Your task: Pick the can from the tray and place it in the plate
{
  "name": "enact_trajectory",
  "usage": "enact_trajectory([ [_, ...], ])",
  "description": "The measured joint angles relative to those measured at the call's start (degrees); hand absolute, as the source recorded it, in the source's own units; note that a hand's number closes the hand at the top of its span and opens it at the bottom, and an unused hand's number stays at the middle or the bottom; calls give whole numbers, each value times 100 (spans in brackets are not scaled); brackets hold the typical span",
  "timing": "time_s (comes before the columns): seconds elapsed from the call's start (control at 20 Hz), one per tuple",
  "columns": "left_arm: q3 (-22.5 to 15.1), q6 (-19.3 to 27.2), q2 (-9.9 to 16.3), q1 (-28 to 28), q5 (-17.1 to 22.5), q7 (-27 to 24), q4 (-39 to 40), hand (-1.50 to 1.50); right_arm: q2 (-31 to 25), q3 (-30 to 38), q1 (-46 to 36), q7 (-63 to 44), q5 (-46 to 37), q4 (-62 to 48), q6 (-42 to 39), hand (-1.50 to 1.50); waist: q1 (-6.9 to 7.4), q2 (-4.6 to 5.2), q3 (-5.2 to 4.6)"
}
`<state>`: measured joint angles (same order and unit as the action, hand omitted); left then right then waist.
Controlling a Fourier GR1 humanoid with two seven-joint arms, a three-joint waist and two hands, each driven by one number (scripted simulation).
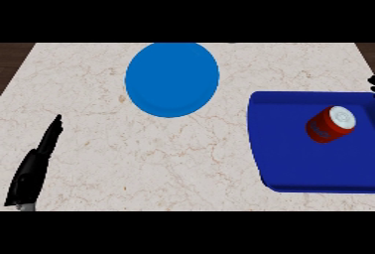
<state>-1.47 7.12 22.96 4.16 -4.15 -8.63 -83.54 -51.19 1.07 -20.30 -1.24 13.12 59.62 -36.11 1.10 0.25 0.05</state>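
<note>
A red can (331, 124) with a silver top stands on the dark blue tray (293, 168) at the right side of the counter. The round blue plate (172, 79) lies at the far middle, left of the tray and apart from it, with nothing on it. My left hand (33, 166) rests at the lower left, seen edge on with its fingers straight and pointing away, holding nothing. A small black sliver of my right hand (371, 82) shows at the right edge, above the tray's far corner and away from the can.
The pale marble counter (147, 158) fills the view, with dark floor beyond its far corners. The tray runs off the right edge of the view.
</note>
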Motion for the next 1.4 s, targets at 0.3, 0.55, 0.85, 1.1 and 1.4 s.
enact_trajectory([
  [0.3, 120, -116, -48, -33, -72, 116, -74, 0, 287, -168, -672, 547, -846, -969, -336, -150, -4, -3, 0],
  [0.55, 189, -113, -202, 32, -204, -9, -11, 0, 517, -271, -797, 1026, -1425, -1348, -489, -150, -35, -10, -1],
  [0.85, 338, -254, -263, -30, -258, 47, 0, 0, 867, -328, -1106, 1252, -2004, -1798, -503, -150, -44, -13, -2],
  [1.1, 454, -346, -313, 18, -364, 212, -229, 0, 1031, -234, -1157, 1411, -2371, -1998, -496, -150, -52, -17, -3],
  [1.4, 549, -497, -402, 171, -450, 210, -399, 0, 1285, -163, -1117, 1638, -2734, -2170, -374, 150, -59, -20, -3],
])
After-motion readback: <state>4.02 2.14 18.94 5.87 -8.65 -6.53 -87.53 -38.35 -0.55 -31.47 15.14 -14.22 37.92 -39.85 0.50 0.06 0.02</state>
